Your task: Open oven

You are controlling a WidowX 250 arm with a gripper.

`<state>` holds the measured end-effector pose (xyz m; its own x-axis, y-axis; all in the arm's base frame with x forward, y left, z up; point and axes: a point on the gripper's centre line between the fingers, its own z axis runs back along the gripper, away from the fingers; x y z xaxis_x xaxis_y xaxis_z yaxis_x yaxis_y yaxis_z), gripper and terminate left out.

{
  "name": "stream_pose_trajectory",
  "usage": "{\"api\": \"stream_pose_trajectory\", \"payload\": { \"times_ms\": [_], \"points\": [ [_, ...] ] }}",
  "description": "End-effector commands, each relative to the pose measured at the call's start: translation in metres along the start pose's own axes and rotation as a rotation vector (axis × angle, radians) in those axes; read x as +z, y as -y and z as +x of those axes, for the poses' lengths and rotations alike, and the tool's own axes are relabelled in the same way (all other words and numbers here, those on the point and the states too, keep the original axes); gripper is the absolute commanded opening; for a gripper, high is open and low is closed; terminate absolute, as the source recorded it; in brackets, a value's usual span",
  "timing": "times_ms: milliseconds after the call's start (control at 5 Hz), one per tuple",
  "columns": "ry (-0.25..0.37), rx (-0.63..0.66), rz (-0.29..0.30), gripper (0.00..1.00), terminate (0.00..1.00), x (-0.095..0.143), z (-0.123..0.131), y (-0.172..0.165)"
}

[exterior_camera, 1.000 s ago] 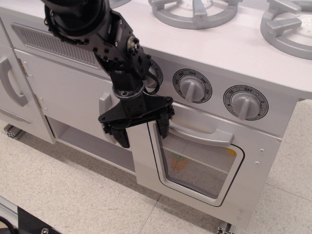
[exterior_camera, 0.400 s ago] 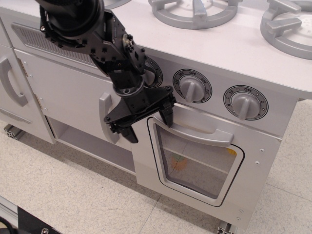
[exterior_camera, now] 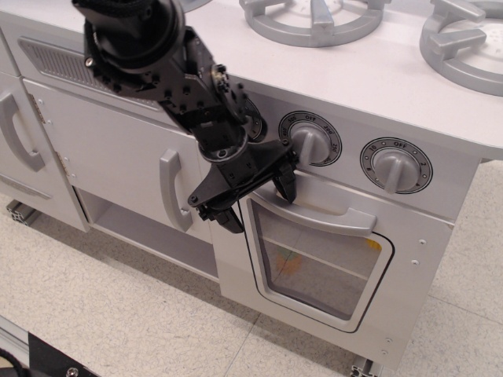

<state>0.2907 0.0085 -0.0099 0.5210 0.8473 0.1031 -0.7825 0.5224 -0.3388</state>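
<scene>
Light-grey toy kitchen, seen from above and front. Oven [exterior_camera: 330, 251] sits lower right of centre, door shut, rounded clear window [exterior_camera: 314, 263] showing white shelf inside. Wide horizontal grey handle [exterior_camera: 330, 216] runs across door top. Black robot arm [exterior_camera: 149, 55] reaches down from upper left. Gripper [exterior_camera: 259, 203] hangs at door's upper left corner, jaws spread wide, holding nothing; one finger close to handle's left end, contact unclear. Two round knobs [exterior_camera: 395, 166] above door. Cabinet door [exterior_camera: 118, 157] with vertical handle to left.
</scene>
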Motion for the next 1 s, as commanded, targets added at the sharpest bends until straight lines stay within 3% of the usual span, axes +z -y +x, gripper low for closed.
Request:
{"api": "stream_pose_trajectory", "payload": {
  "times_ms": [0, 600, 800],
  "points": [
    [0.003, 0.057, 0.028, 1.00, 0.00, -0.004, -0.006, -0.017],
    [-0.055, -0.096, 0.094, 1.00, 0.00, 0.017, -0.034, -0.051],
    [-0.098, -0.220, 0.119, 1.00, 0.00, 0.030, -0.044, -0.055]
  ]
}}
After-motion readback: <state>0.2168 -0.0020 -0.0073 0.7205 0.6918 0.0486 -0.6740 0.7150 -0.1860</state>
